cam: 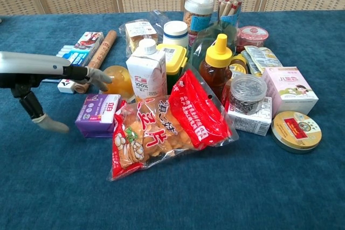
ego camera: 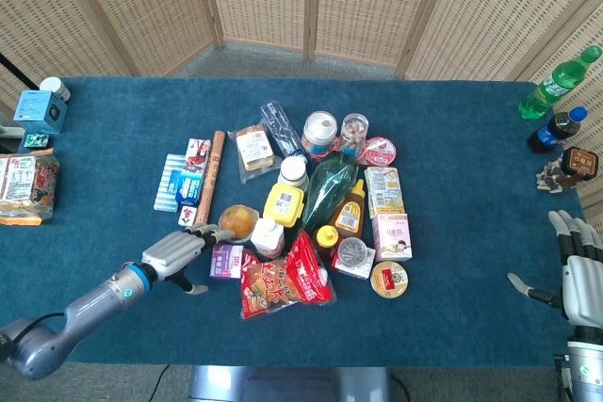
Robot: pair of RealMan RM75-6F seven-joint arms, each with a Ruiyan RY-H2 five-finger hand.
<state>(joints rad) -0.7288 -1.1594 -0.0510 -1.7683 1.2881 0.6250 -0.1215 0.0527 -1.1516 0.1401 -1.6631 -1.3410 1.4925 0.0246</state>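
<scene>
Purple box (cam: 97,115), one, beside spread fingers of left hand (ego camera: 176,254), one orange cup (cam: 119,80) beside, right hand (ego camera: 581,272) spread, holding nothing

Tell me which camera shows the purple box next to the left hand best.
The chest view. There the purple box is near and large, its front label and white end plainly visible, with the left hand stretched beside it. The head view shows the same box only from above, small, wedged between the fingertips and the red snack bag.
</scene>
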